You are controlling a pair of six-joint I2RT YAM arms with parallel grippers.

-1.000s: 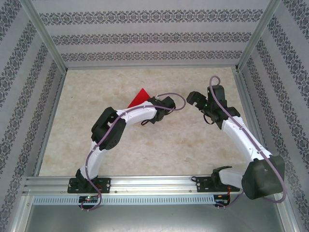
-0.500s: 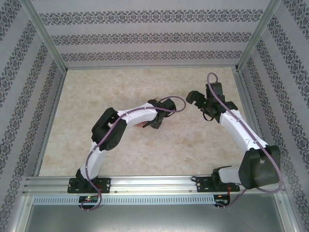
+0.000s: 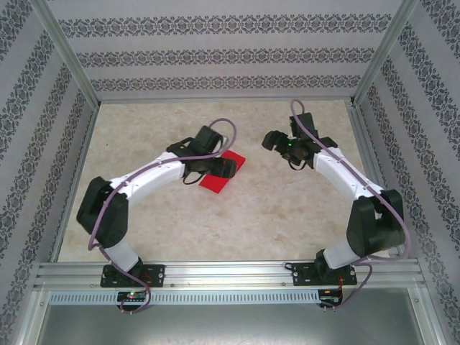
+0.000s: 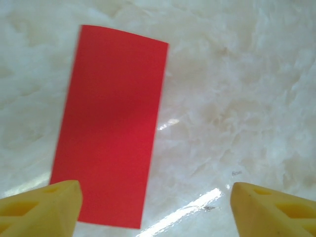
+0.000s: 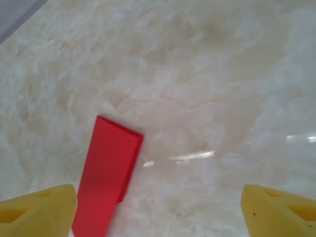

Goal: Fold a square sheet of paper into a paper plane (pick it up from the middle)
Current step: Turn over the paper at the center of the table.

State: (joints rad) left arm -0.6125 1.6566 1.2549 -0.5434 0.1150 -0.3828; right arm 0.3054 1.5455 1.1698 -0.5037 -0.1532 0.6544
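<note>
Lying flat on surface (image 3: 287, 208), left of centre: square sheet of paper (image 4: 111, 128), folded to narrow rectangle, likely staged for next crease. Left gripper (image 4: 155, 202) hovers over it, unclenched, empty. Right gripper (image 5: 158, 207) stands apart at right, unclenched, empty.

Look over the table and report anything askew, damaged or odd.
Nothing is torn or spilled. The red sheet of paper lies flat on the table as a narrow rectangle, apparently folded in half, skewed to the table's edges. In the right wrist view, a darker strip along one long edge hints its layers may not line up.
</note>
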